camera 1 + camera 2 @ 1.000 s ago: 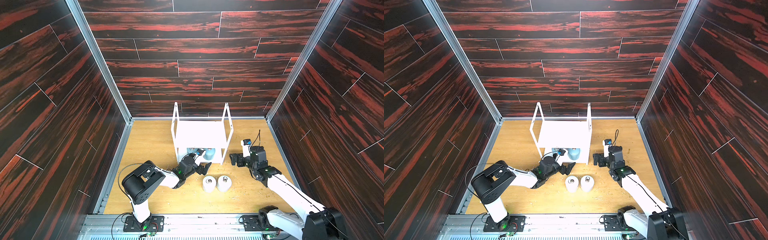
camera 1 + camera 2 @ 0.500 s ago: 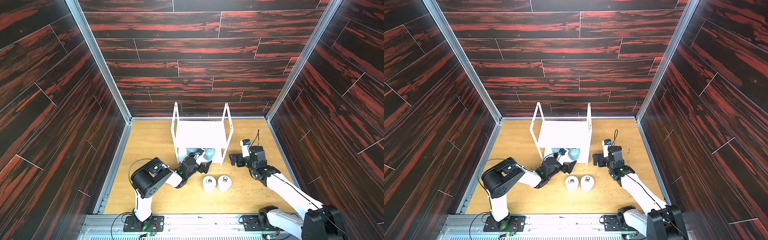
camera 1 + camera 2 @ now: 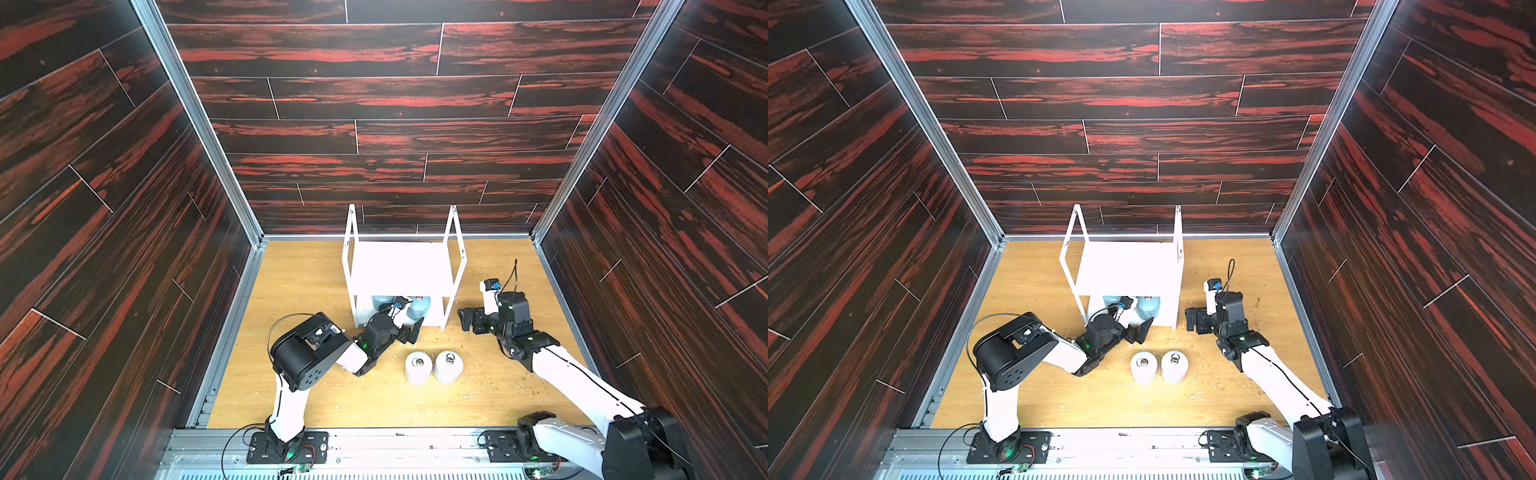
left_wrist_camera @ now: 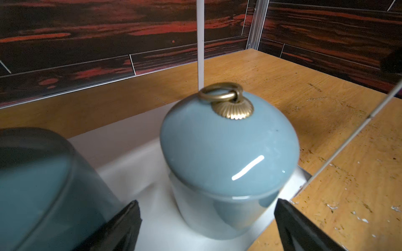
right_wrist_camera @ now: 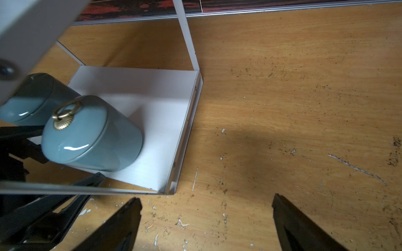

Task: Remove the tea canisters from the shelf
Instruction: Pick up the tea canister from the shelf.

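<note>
The white shelf [image 3: 401, 270] [image 3: 1129, 266] stands at the back of the wooden floor. On its lower board [image 5: 152, 104] sit two light blue tea canisters [image 3: 381, 302] [image 3: 419, 308] with brass ring pulls. My left gripper [image 3: 409, 326] [image 4: 207, 201] is open at the shelf's front, its fingertips [image 4: 130, 213] on either side of the right blue canister [image 4: 228, 152] [image 5: 91, 134] without touching it. The other blue canister [image 4: 43, 184] is right beside it. Two white canisters [image 3: 417, 368] [image 3: 448, 366] stand on the floor in front. My right gripper [image 3: 467, 320] [image 5: 206, 197] is open and empty over the floor, right of the shelf.
The shelf's thin front rail [image 5: 76, 190] and corner post [image 5: 187, 43] lie close to both grippers. Dark wood-patterned walls [image 3: 395, 124] enclose the floor on three sides. Scratches and crumbs mark the floor [image 5: 304, 130].
My left gripper's jaws have spread wider in front of the right blue canister, and its arm has shifted slightly toward the shelf. The right arm has not moved.
</note>
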`<state>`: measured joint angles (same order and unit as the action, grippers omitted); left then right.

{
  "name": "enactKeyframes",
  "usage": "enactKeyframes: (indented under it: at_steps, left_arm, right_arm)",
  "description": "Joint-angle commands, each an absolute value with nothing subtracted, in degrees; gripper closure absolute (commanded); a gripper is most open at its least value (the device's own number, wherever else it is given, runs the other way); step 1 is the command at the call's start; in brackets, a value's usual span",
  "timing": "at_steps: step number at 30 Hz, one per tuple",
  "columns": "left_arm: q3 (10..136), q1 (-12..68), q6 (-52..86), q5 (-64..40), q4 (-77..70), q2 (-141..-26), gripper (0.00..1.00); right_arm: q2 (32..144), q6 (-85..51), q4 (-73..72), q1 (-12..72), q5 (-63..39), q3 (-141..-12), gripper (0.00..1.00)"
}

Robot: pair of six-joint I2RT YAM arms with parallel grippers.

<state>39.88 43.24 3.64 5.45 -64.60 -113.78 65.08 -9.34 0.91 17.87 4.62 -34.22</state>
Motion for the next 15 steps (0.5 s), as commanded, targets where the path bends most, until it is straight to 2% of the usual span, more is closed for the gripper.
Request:
enactKeyframes:
  at_steps: [1, 15]
  left_arm:
    - [41.15, 43.14, 2.65, 6.94, -67.34, -114.8, 0.0]
    - [42.43, 43.15, 2.78, 5.75, -74.54, -119.71, 0.0]
  right_arm:
    - [65.48, -8.93, 0.32, 17.58, 3.96, -34.21, 0.02]
    - [66.09, -8.73, 0.35, 17.42, 3.6, -34.54, 0.02]
